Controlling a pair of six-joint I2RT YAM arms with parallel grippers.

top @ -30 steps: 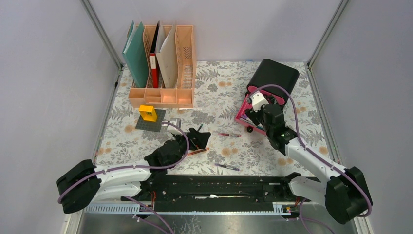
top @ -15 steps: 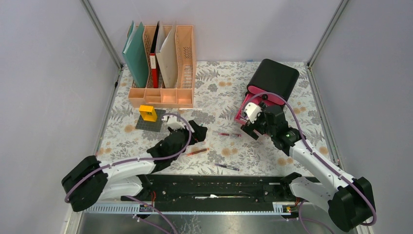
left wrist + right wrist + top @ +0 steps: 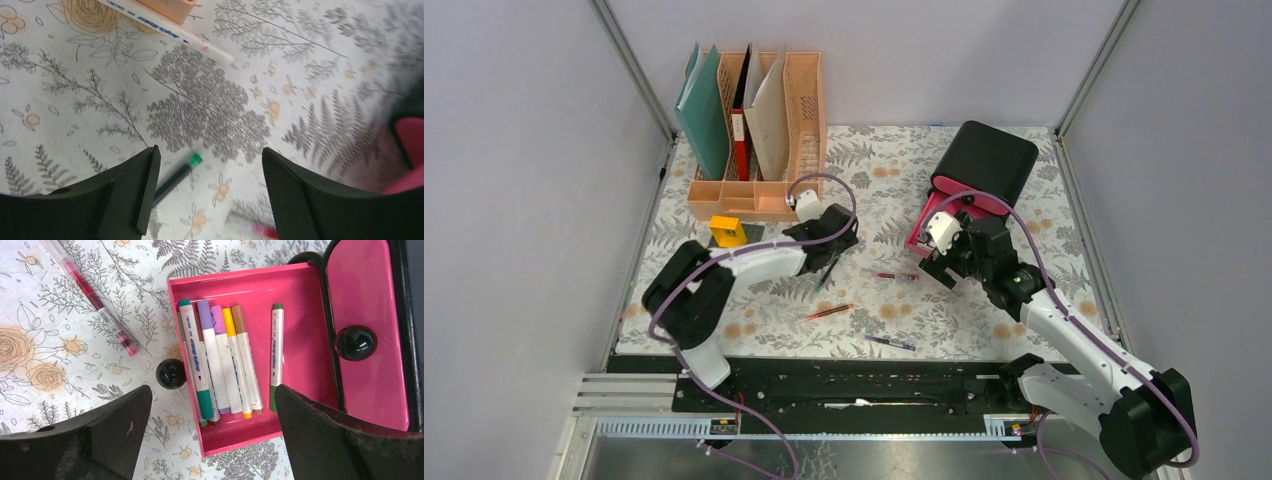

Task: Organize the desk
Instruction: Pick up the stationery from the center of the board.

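Since a second ago the left arm has swung up from the near edge toward the middle of the tabletop [image 3: 874,170], and the right claw [image 3: 215,425] has lifted slightly back from the drawer box [image 3: 984,160] while opening wider.

Now the left claw [image 3: 210,185] hangs low over the leaf-printed cloth with its jaws apart, a green-capped pen [image 3: 175,176] lying between them but not touched. A white pen [image 3: 170,32] lies further on, against the foot of the peach file rack [image 3: 759,195].

On the right, the claw is spread wide and empty above the pulled-out pink drawer [image 3: 305,340], which holds a row of markers [image 3: 220,360]. A red pen [image 3: 92,297] lies on the cloth just beside the drawer, and two more pens [image 3: 829,311] lie loose nearer the arms.

The step in hand looks like gathering stray pens. The left claw probably needs to settle lower, square its jaws across the pen's barrel and close. The pen is thin and flat on soft cloth, so it could roll or slip from a high pinch. From there it would be carried to the drawer.
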